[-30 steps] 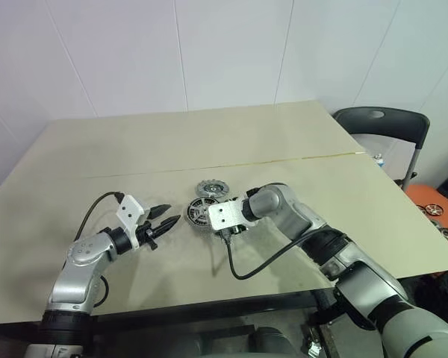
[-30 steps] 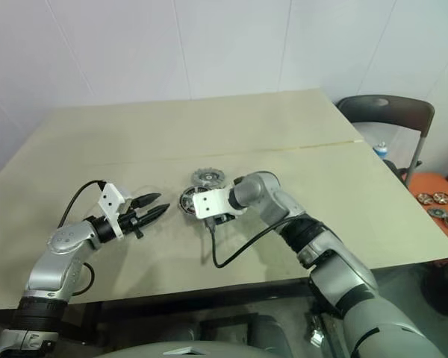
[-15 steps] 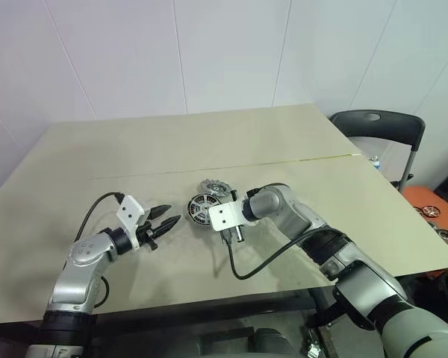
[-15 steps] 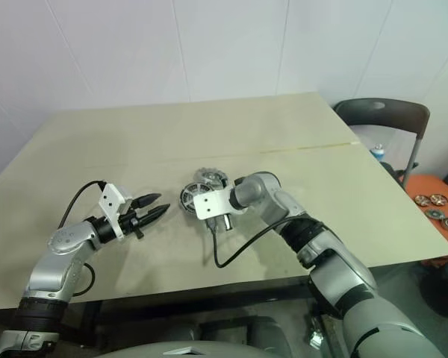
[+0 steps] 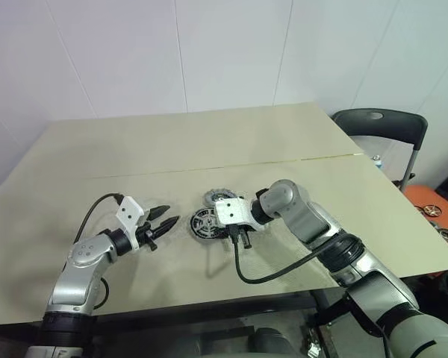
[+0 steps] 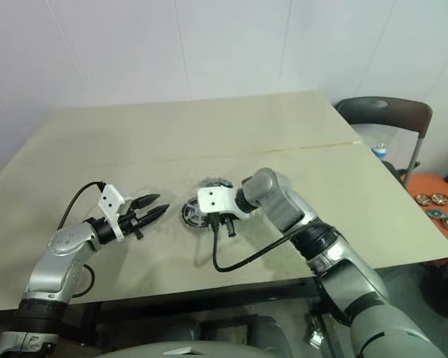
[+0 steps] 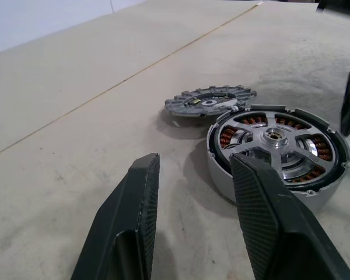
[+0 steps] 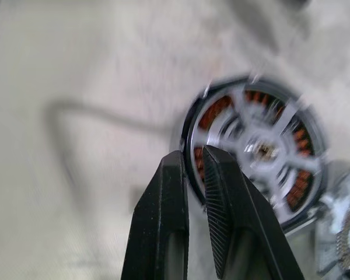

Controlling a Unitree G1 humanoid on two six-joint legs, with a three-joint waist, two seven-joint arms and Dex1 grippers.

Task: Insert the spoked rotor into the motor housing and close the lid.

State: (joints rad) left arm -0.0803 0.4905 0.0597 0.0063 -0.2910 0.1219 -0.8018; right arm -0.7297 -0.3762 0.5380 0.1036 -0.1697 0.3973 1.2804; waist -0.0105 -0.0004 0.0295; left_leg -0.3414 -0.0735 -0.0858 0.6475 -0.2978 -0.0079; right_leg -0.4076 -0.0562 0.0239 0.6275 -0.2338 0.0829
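A: Where's the spoked rotor point(image 7: 277, 140)?

B: Seated in the motor housing point(image 7: 221, 175), silver spokes over the copper windings. The pair sits mid-tabletop point(image 5: 97, 156), toward the near edge.

A: Lid?

B: The lid point(image 7: 210, 100) lies flat on the tabletop just behind the housing, on the far-edge side, touching or nearly touching its rim. Not on the housing.

A: Grippers?

B: Right gripper point(image 8: 191, 165) hangs above the housing's rim, fingers point(image 8: 163, 233) together, gripping nothing. Left gripper point(image 7: 189, 169) faces the housing from the left-edge side, close but apart, fingers point(image 7: 134, 210) spread, empty.
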